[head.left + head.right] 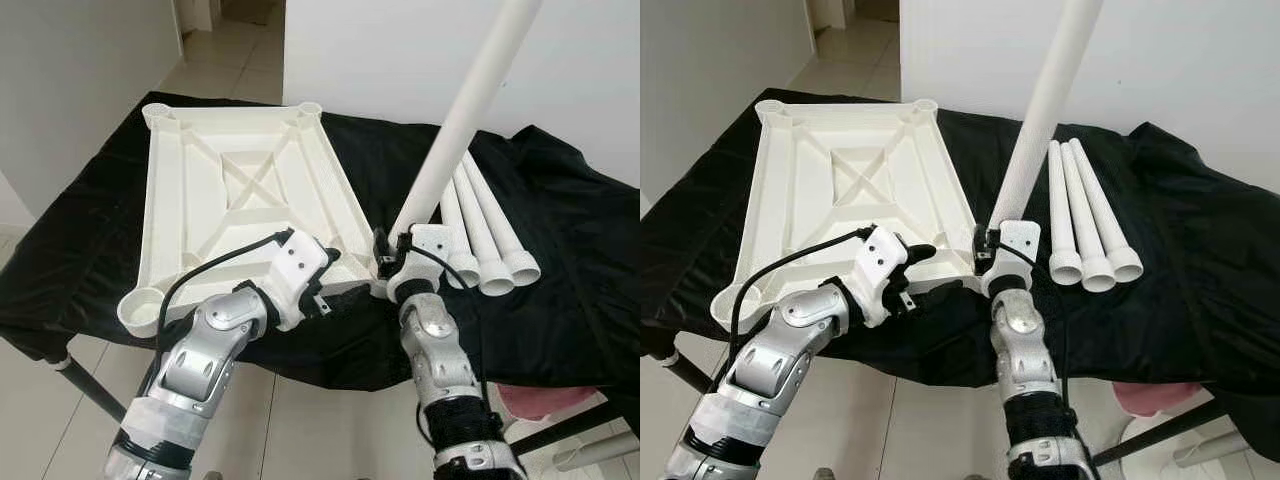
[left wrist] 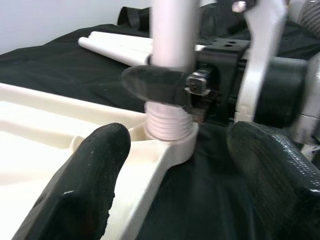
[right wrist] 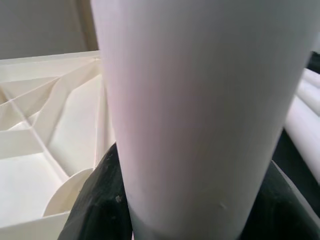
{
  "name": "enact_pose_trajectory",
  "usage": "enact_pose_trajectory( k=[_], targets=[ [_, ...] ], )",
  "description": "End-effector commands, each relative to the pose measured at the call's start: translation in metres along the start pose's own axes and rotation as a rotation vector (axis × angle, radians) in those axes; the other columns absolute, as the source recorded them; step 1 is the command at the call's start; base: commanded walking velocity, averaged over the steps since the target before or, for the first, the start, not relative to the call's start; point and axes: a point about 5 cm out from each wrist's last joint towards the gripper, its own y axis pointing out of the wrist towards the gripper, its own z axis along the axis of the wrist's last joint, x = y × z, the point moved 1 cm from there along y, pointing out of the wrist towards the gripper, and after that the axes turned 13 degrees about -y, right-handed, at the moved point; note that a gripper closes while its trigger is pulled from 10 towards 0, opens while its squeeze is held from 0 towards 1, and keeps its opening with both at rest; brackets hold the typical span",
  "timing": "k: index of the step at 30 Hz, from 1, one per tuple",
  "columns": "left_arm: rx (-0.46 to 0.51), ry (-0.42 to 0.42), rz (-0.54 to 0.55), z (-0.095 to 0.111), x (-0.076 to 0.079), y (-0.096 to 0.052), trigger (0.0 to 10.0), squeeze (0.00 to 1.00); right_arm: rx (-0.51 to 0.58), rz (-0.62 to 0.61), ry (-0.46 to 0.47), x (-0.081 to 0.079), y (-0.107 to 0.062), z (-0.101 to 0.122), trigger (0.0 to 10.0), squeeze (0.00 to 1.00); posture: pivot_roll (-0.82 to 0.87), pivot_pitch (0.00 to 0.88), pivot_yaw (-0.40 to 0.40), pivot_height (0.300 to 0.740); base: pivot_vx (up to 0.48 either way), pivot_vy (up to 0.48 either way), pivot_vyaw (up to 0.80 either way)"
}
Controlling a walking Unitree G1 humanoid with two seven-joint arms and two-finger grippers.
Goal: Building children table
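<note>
My right gripper (image 2: 172,87) is clamped around a white leg (image 1: 462,125), low down near its threaded end. The leg stands nearly upright, leaning a little away from me and to my right, with that ribbed end sitting in the corner socket (image 2: 172,142) of the tabletop (image 1: 240,185). Whether the threads are fully seated I cannot tell.

The tabletop lies upside down on the counter, on a black cloth (image 1: 580,260), its ribbed underside and crossed braces facing up. The socket holding the leg is the near corner on my right side.

My left gripper (image 1: 925,275) hovers wide open at the near edge of the tabletop, just beside that same corner, its two black fingers (image 2: 75,190) spread apart and holding nothing.

Three more legs (image 1: 1080,215) lie side by side on the cloth to the right of the upright one, touching one another, their wider ends toward me.
</note>
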Motion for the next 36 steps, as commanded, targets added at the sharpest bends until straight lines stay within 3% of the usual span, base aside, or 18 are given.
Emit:
enact_pose_trajectory(
  k=[1, 4, 5, 6, 7, 11, 16, 17, 18, 21, 24, 26, 29, 36],
  targets=[
    [0.016, 0.014, 0.1, 0.002, -0.009, 0.0, 10.0, 0.0, -0.102, -0.044, -0.007, 0.006, -0.01, -0.02, 10.0, 0.0, 0.04, 0.0, -0.069, 0.74, 0.0, 0.0, 0.0],
    [0.018, 0.023, 0.093, 0.005, -0.011, 0.001, 10.0, 0.0, -0.09, -0.009, 0.02, 0.005, -0.011, -0.016, 10.0, 0.0, 0.04, 0.0, -0.06, 0.74, 0.0, 0.0, 0.0],
    [0.015, 0.03, 0.09, 0.005, -0.012, 0.002, 10.0, 0.0, -0.084, -0.006, 0.018, 0.007, -0.011, -0.014, 10.0, 0.17, 0.03, 0.0, -0.052, 0.74, 0.0, 0.0, 0.0],
    [0.015, 0.03, 0.09, 0.005, -0.012, 0.002, 10.0, 0.0, -0.084, -0.006, 0.018, 0.007, -0.011, -0.014, 10.0, 0.17, 0.03, 0.0, -0.052, 0.74, 0.0, 0.0, 0.0],
    [0.011, 0.037, 0.09, 0.005, -0.013, 0.002, 10.0, 0.0, -0.083, -0.008, 0.019, 0.009, -0.011, -0.013, 10.0, 1.0, 0.02, 0.0, -0.043, 0.74, 0.0, 0.0, 0.0],
    [0.009, 0.041, 0.088, 0.005, -0.015, 0.004, 10.0, 0.0, -0.074, -0.017, 0.013, 0.012, -0.011, -0.012, 10.0, 1.0, 0.02, 0.0, -0.039, 0.74, 0.0, 0.0, 0.0],
    [0.017, 0.04, 0.077, 0.006, -0.012, 0.007, 10.0, 0.0, 0.019, 0.078, 0.032, 0.016, -0.008, -0.001, 10.0, 1.0, 0.01, 0.0, -0.035, 0.74, 0.0, 0.0, 0.0],
    [0.016, 0.04, 0.073, 0.004, -0.011, 0.007, 10.0, 0.0, 0.022, 0.115, 0.029, 0.016, -0.007, -0.001, 10.0, 0.71, 0.01, 0.0, -0.041, 0.74, 0.0, 0.0, 0.0],
    [0.014, 0.041, 0.068, 0.003, -0.01, 0.006, 10.0, 0.0, 0.039, 0.167, 0.027, 0.017, -0.006, 0.0, 10.0, 0.0, 0.01, 0.0, -0.045, 0.74, 0.0, 0.0, 0.0],
    [0.012, 0.041, 0.065, 0.002, -0.008, 0.006, 10.0, 0.0, 0.049, 0.203, 0.025, 0.018, -0.005, 0.0, 10.0, 0.0, 0.01, 0.0, -0.049, 0.74, 0.0, 0.0, 0.0],
    [0.023, 0.038, 0.06, 0.005, -0.008, 0.007, 10.0, 0.0, 0.079, 0.334, 0.015, 0.018, -0.003, 0.003, 10.0, 0.0, 0.02, 0.0, -0.056, 0.74, 0.0, 0.0, 0.0],
    [0.023, 0.038, 0.06, 0.005, -0.008, 0.007, 10.0, 0.0, 0.079, 0.334, 0.015, 0.018, -0.003, 0.003, 10.0, 0.0, 0.02, 0.0, -0.056, 0.74, 0.0, 0.0, 0.0],
    [0.024, 0.023, 0.061, 0.005, -0.008, 0.008, 10.0, 0.0, 0.111, 0.512, -0.042, 0.02, 0.003, 0.004, 10.0, 0.0, 0.03, 0.0, -0.058, 0.74, 0.0, 0.0, 0.0],
    [-0.001, -0.008, 0.056, 0.002, -0.009, 0.007, 10.0, 0.0, 0.108, 0.614, -0.086, 0.019, 0.012, 0.0, 10.0, 0.0, 0.03, 0.0, -0.057, 0.74, 0.0, 0.0, 0.0]
  ],
)
